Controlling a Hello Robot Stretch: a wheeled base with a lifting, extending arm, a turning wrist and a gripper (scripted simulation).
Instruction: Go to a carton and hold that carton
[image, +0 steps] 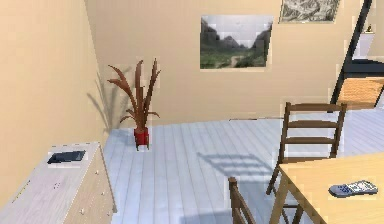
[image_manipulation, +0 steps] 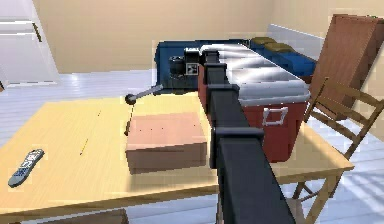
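Arm side view: the carton (image_manipulation: 167, 142), a plain brown box, sits flat on the wooden table (image_manipulation: 70, 130), about mid-table and just left of the dark arm (image_manipulation: 240, 150). The gripper (image_manipulation: 131, 104) is at the arm's far end. Its thin fingers (image_manipulation: 148, 93) reach left near the carton's far left corner; over, beside or touching, can't tell. Fingers apart or together: can't tell. Holding anything: can't tell either (the carton stands on the table right by it). A remote (image_manipulation: 25, 167) lies near the table's left edge, well apart from the carton. A red cooler (image_manipulation: 272, 125) with a grey lid is right of the arm, and a blue sofa (image_manipulation: 175, 55) is behind. A wooden chair (image_manipulation: 340, 105) is at the table's right and a white door (image_manipulation: 20, 40) is far left.

Forward view: the table corner with the remote is lower right, with another chair beside it. A plant (image: 140, 100) in a red pot stands on the floor by the wall. A landscape painting (image: 236, 42) hangs on the wall. A low dresser (image: 70, 185) is lower left with a dark flat thing on top.
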